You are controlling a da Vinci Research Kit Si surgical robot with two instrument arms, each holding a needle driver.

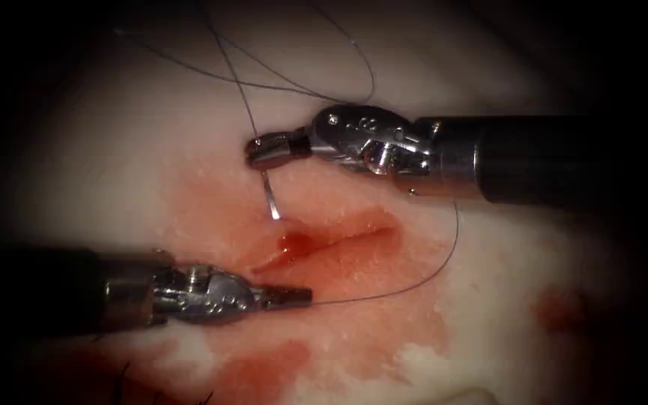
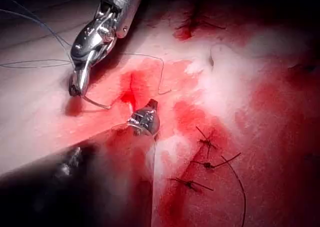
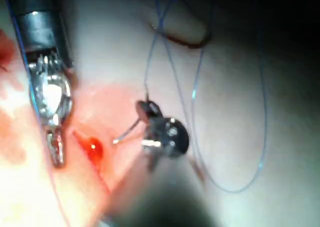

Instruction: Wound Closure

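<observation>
The left arm's tool [image 1: 294,295] is reaching in from the left at the near edge of the cut [image 1: 324,244], its fingers closed together beside the thread [image 1: 444,259]. From beside those fingers the strand is sweeping rightward across the tissue [image 1: 151,150] and curving up round the right end of the cut toward the right arm's shaft. The red fluid [image 1: 298,244] is pooling in the cut and staining the tissue around it, heaviest toward the near side.

Just beyond the far edge of the cut, the needle [image 1: 270,196] is hanging from the right arm's tool [image 1: 264,150], whose fingers are clamped on its upper end. The needle's point is resting at the far lip of the cut, at or just touching the surface; whether it is entering the tissue cannot be told. More thread is looping loosely over the pale tissue behind this tool.

In the left wrist view, the left arm's tool [image 2: 145,121] is sitting beside the cut, with knotted stitches [image 2: 207,162] showing in the stained tissue nearby.
</observation>
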